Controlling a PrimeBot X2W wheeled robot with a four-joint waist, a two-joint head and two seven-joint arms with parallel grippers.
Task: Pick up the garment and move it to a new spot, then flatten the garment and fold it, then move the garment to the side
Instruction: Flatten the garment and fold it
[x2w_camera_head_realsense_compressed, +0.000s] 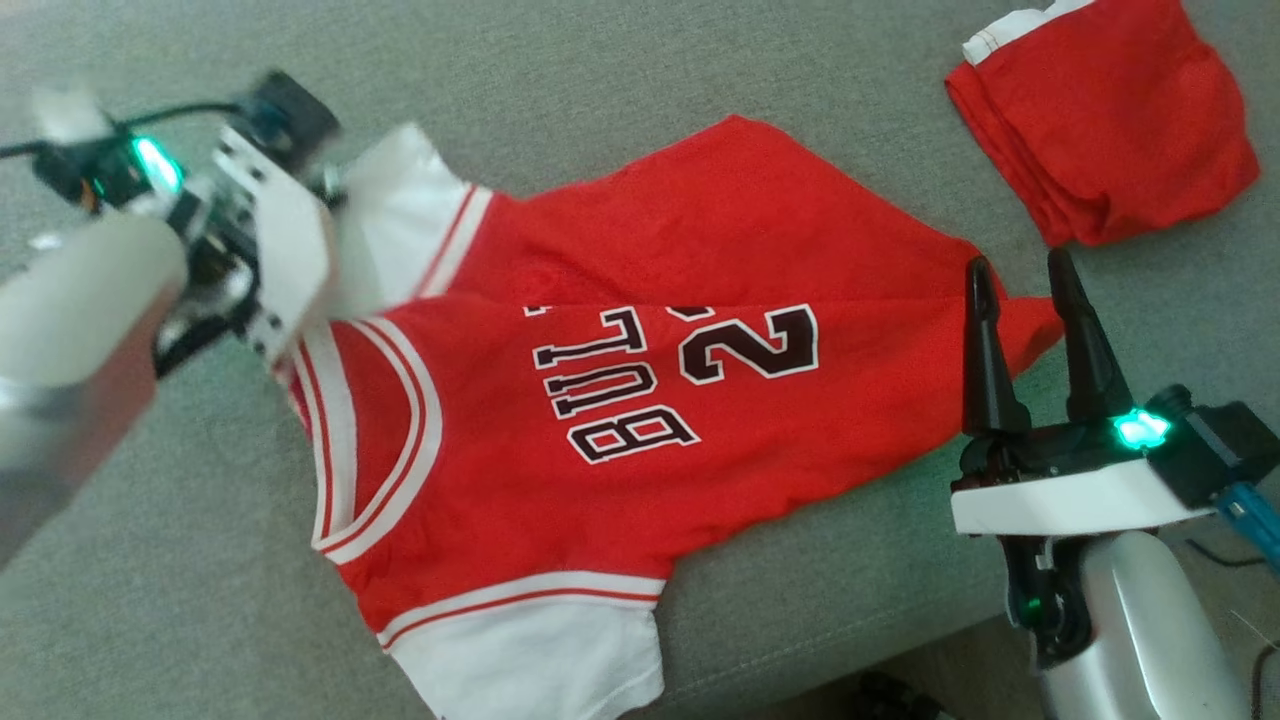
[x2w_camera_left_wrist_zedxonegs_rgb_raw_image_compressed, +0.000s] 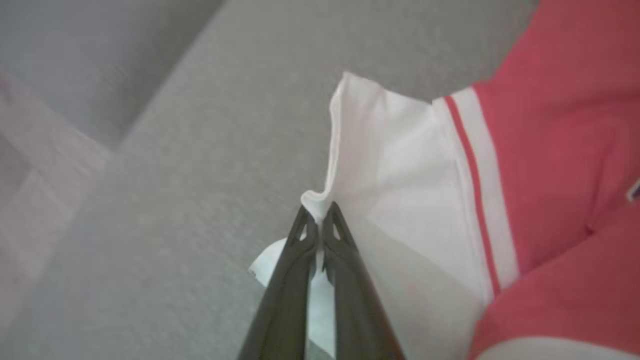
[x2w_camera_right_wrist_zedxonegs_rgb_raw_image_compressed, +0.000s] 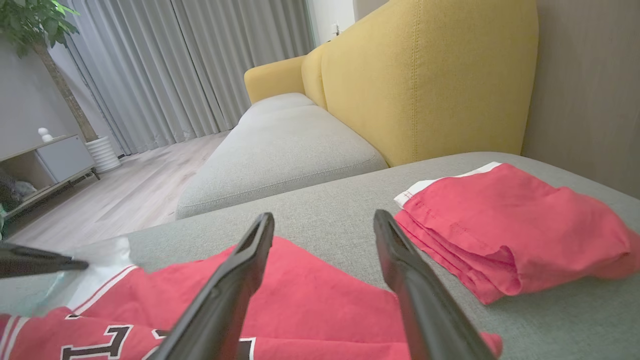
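Garment (x2w_camera_head_realsense_compressed: 620, 230), a red jersey with white sleeves, lies spread on the grey sofa cushion (x2w_camera_head_realsense_compressed: 700, 70). Left hand (x2w_camera_left_wrist_zedxonegs_rgb_raw_image_compressed: 318, 212) is pinched closed on 1 white sleeve (x2w_camera_left_wrist_zedxonegs_rgb_raw_image_compressed: 400, 165); right hand (x2w_camera_head_realsense_compressed: 1015, 265) hovers wide open by the hem.

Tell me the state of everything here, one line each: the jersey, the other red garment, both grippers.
jersey: spread out, creased, not yet folded
left gripper: shut on the jersey's white sleeve
right gripper: open, empty, at the jersey's hem
other red garment: folded, lying apart from the jersey
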